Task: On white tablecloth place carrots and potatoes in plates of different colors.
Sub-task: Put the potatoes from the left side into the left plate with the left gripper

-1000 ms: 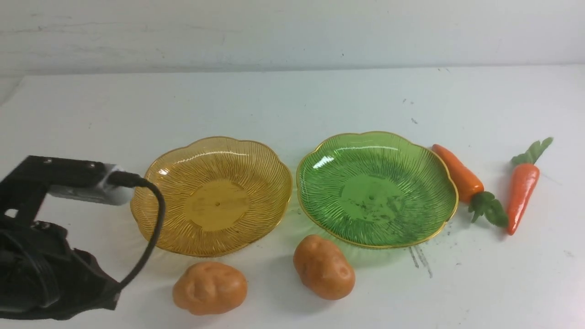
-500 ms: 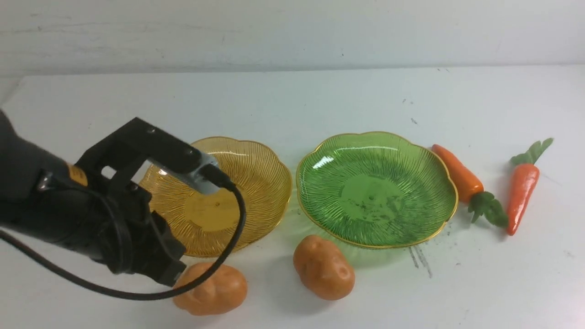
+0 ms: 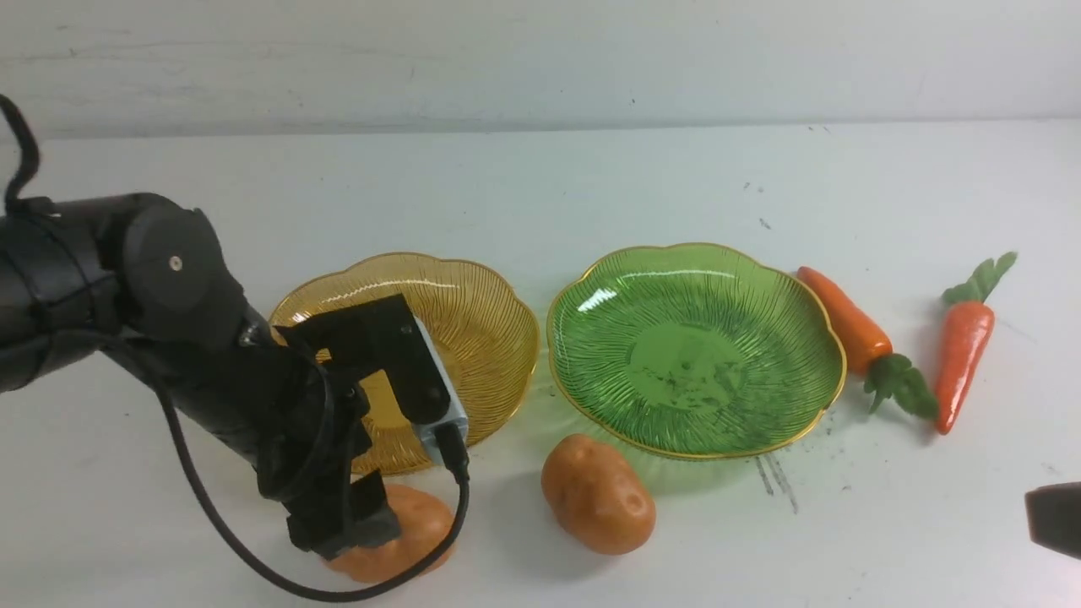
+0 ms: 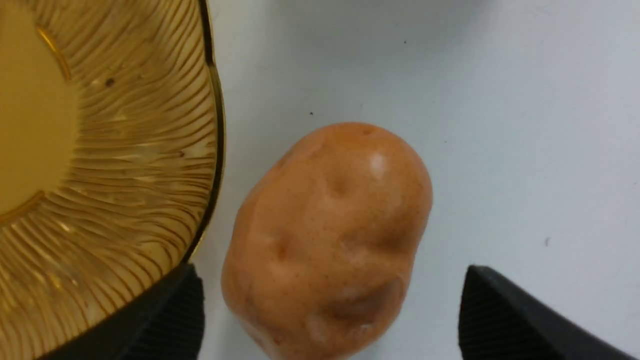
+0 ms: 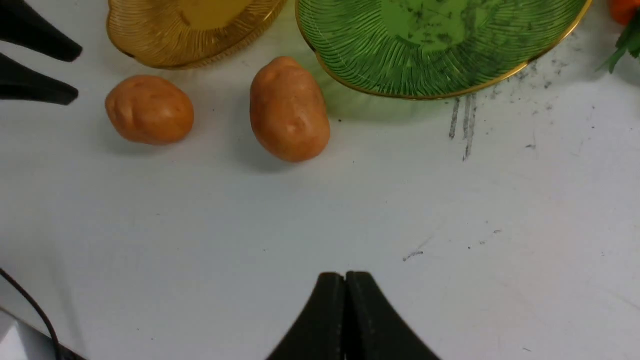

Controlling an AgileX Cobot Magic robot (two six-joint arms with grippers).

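On the white tablecloth [image 3: 540, 186] the amber plate [image 3: 481, 312] and the green plate [image 3: 692, 346] stand side by side, both empty. Two potatoes lie in front of them, the left one [image 3: 410, 540] and the right one [image 3: 598, 494]. Two carrots [image 3: 844, 319] [image 3: 963, 342] lie right of the green plate. My left gripper [image 3: 363, 528] hangs over the left potato [image 4: 330, 235]. It is open [image 4: 331, 270], its fingers [image 4: 500, 315] on either side of the potato and apart from it. My right gripper [image 5: 345, 276] is shut and empty over bare cloth near the front right [image 3: 1056, 517].
The amber plate's rim [image 4: 215, 125] runs close beside the left potato and one left finger. The left arm and its cable [image 3: 211, 515] cover part of the amber plate. Grey scuff marks [image 3: 777, 477] lie in front of the green plate.
My left arm has swung in from the left edge, rightward and down over the left potato. My right gripper has come into the front view at the right edge. Nothing on the cloth moved.
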